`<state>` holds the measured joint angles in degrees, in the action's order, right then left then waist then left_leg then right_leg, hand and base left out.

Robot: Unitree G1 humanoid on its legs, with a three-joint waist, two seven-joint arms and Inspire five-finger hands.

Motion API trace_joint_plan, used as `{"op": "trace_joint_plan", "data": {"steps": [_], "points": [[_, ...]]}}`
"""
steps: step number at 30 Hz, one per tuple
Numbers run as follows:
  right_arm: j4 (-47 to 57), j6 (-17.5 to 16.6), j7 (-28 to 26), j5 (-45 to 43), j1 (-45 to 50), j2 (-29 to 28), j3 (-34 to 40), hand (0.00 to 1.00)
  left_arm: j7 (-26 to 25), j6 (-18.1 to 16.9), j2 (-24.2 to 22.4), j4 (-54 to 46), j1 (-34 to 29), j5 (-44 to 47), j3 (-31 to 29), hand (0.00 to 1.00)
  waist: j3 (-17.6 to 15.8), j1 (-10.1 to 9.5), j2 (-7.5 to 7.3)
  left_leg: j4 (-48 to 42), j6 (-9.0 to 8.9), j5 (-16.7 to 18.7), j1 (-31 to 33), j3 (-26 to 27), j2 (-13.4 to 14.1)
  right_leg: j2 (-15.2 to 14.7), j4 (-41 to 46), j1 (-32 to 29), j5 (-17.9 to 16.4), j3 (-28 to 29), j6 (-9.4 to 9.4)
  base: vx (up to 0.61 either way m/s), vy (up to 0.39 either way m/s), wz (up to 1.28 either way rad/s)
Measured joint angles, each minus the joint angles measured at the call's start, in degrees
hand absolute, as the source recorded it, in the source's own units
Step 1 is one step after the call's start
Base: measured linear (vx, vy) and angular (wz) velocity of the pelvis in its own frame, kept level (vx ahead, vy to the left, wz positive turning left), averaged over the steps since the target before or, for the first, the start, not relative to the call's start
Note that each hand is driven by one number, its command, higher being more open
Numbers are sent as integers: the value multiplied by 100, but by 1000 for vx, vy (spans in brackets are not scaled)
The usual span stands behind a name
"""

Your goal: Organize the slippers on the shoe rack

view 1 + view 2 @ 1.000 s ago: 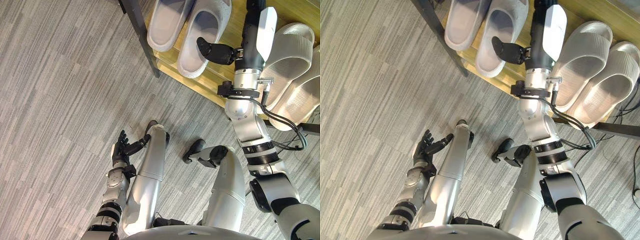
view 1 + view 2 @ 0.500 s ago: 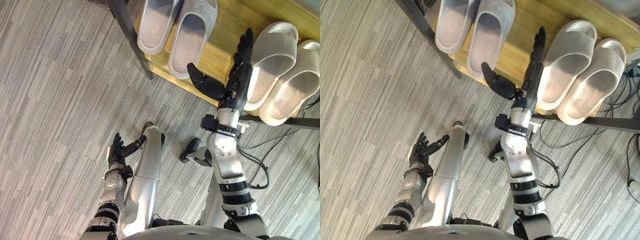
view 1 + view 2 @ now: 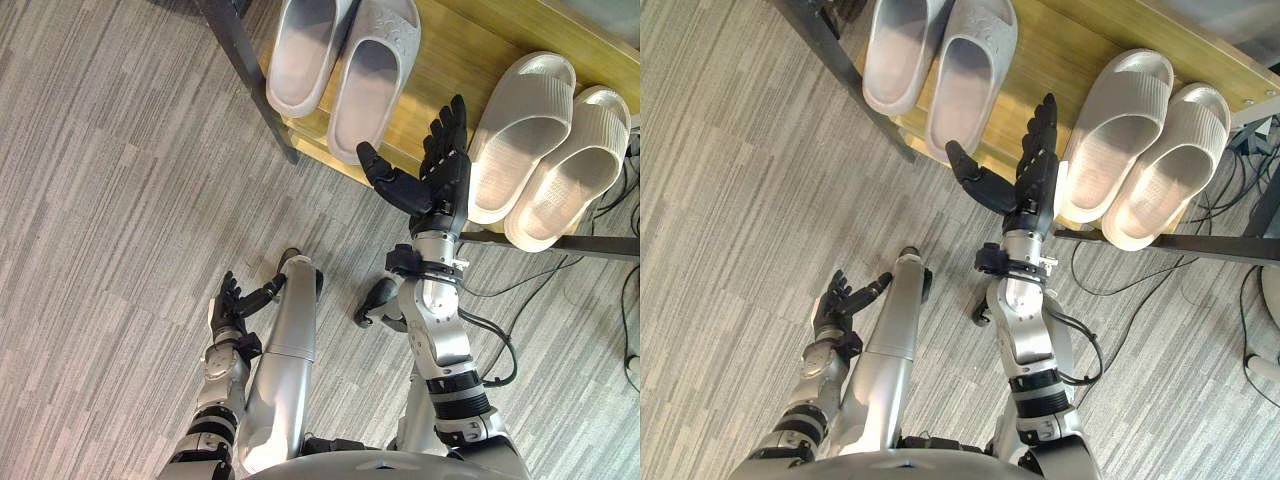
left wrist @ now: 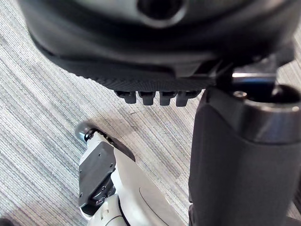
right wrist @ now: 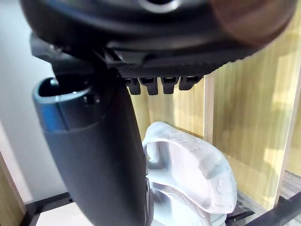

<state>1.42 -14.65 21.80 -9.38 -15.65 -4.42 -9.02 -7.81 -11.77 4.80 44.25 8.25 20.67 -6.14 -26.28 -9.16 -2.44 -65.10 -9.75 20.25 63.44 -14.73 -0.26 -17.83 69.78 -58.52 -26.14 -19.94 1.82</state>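
Back from the rack [image 3: 458, 58], right hand [image 3: 443, 180]

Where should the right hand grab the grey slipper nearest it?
Probably the heel of the grey slipper, approached from the rack's front: it lies toe-in, heel at the wooden shelf front edge, just left of the open right hand.

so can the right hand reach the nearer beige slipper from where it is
Probably yes: the right hand is open and sits right beside that beige slipper on the shoe rack, with nothing between them.
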Motion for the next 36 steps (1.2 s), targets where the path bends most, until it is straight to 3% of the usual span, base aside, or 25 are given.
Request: {"op": "trace_joint_plan", "data": {"steps": [8, 15, 28, 36], "points": [[-347, -224, -188, -1104, -431, 2, -272, 100, -46, 36, 5, 15, 7, -5, -3, 100, 1, 12, -4, 42, -1, -1, -45, -3, 0, -3, -32, 51, 0, -20, 0, 13, 46, 1], [-677, -170, -271, -1104, -858, 6, -660, 100, -71, 58, -5, 12, 25, -91, -3, 100, 1, -5, -3, 112, -6, -6, -76, -16, -25, -32, -62, 93, -16, -52, 9, 35, 42, 4], [-920, -85, -37, -1088, -1246, 233, -559, 100, -65, 105, -29, 9, 46, -157, 7, 100, 10, -23, 13, 237, -101, -94, -124, -166, -156, -131, -18, 185, -116, -205, 86, 18, 35, 8], [-962, 224, -22, -570, -1313, 535, -333, 100, -32, 163, -183, 76, 126, -320, 21, 100, 89, -133, 162, 276, -116, -142, -140, -234, -170, -147, 14, 230, -153, -289, 145, 24, 35, 5]]}}
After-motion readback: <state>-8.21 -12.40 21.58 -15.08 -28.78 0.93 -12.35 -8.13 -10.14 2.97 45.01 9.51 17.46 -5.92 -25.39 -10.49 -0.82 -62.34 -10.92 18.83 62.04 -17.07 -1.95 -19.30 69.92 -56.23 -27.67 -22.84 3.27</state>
